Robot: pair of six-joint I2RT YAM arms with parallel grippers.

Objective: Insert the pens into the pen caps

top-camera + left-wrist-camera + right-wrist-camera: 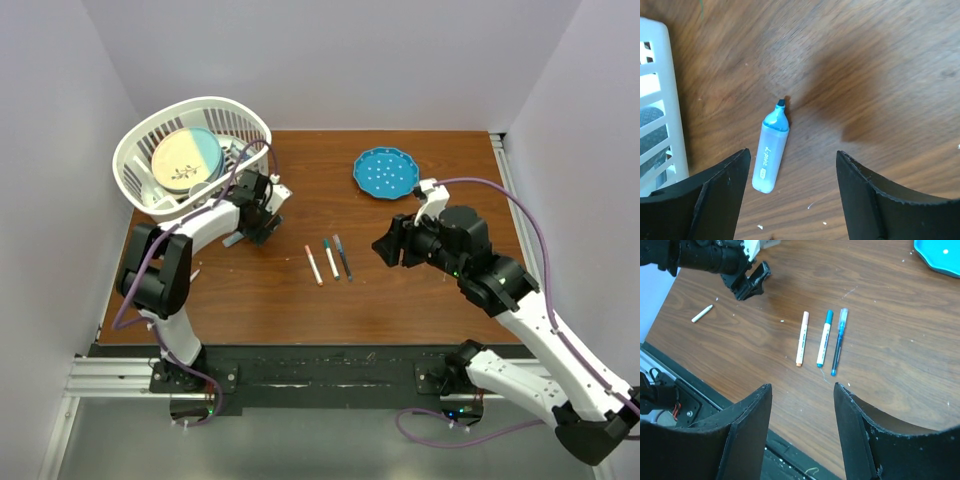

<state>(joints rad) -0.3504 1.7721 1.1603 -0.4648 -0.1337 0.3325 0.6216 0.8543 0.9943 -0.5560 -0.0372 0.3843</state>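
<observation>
Right fingers (pixel 747 435) stood partly apart and empty, with three pens (pixel 824 337) side by side at their 12 o'clock. Left fingers (pixel 715 200) were wide and empty. The light blue highlighter (pixel 771 152) lay on the desk (pixel 880 60) between them, nearer the 9 o'clock finger, bare tip toward 12. Risk: an off-centre close would likely skid it toward the basket (pixel 660 100) at 9. The three pens had their caps on, and anything deep in the basket was hidden.
</observation>
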